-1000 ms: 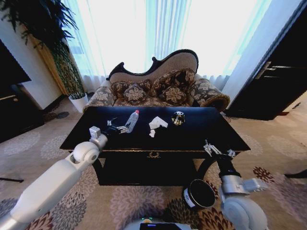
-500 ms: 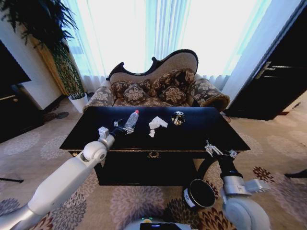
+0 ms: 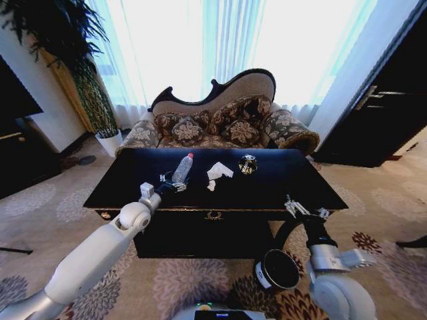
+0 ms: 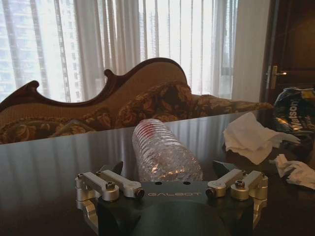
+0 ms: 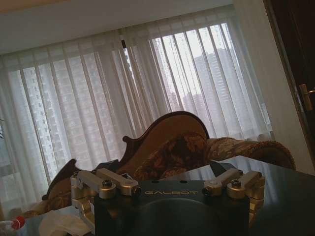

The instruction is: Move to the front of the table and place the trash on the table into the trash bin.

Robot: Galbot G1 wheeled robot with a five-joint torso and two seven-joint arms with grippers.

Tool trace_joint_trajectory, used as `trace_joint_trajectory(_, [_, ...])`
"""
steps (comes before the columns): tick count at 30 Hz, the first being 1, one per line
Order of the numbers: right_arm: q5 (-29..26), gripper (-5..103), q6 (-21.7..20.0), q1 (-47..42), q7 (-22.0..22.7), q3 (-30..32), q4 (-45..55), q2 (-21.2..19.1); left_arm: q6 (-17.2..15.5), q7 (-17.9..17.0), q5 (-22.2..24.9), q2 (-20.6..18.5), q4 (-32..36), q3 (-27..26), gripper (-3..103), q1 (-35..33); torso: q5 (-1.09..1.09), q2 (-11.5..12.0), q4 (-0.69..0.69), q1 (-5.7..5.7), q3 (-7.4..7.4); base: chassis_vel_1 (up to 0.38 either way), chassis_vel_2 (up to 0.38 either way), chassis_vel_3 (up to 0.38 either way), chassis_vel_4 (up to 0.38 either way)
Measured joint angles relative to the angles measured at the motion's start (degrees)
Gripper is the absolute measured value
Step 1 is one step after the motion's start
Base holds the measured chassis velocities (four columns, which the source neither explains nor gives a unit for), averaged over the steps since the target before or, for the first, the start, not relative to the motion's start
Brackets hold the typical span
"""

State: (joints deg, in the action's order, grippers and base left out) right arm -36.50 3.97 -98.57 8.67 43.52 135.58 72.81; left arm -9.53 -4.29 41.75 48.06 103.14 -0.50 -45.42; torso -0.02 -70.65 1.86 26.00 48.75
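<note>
On the table [image 3: 280,175], the open left gripper [image 4: 166,173] is set at the base of the lying bottle [image 4: 160,153]. Tissue [image 3: 219,171] and a dark wrapper [image 3: 248,164] are seen to its right. Near the table's right corner, the open right gripper [image 3: 301,208] is held above the front edge.

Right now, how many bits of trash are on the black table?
4: a clear bottle by the left gripper, white tissue mid-table, a tiny scrap beside it, a dark shiny piece farther right.
</note>
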Motion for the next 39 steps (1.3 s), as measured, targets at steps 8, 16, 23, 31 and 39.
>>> trace_joint_trajectory(8, [0.47,100,0.08,-0.56,-0.09,-0.46,0.54,0.79,1.44,0.42,-4.04,1.22,-1.04,-0.65,93,-0.43,0.0,0.0,0.01,0.0,0.0,0.0,0.0,0.0,0.0])
trace_joint_trajectory(16, [0.72,100,0.09,-0.54,0.01,-0.61,0.84,0.77,2.01,0.93,-5.54,1.71,-0.58,-1.96,61,-3.14,0.01,-0.01,0.0,0.0,0.0,0.0,0.0,0.0,0.0])
trace_joint_trajectory(23, [0.68,100,0.15,-0.74,-0.02,-0.46,0.84,0.76,2.27,1.01,-6.94,1.57,0.58,-2.93,43,-5.04,0.01,-0.01,0.01,-0.01,0.0,0.0,0.0,0.0,0.0])
trace_joint_trajectory(31, [1.29,100,0.15,-0.35,0.31,-0.82,0.57,0.54,1.32,0.25,-5.3,-0.6,4.33,-4.52,40,-6.57,0.0,-0.01,0.0,0.0,0.0,0.0,0.0,0.0,0.0])
trace_joint_trajectory(39, [3.23,100,0.47,-0.29,1.11,-0.48,0.96,0.38,-1.93,-5.46,4.37,-3.79,14.14,-7.74,40,-10.27,0.0,-0.01,0.0,0.0,0.0,0.0,0.0,0.0,0.0])
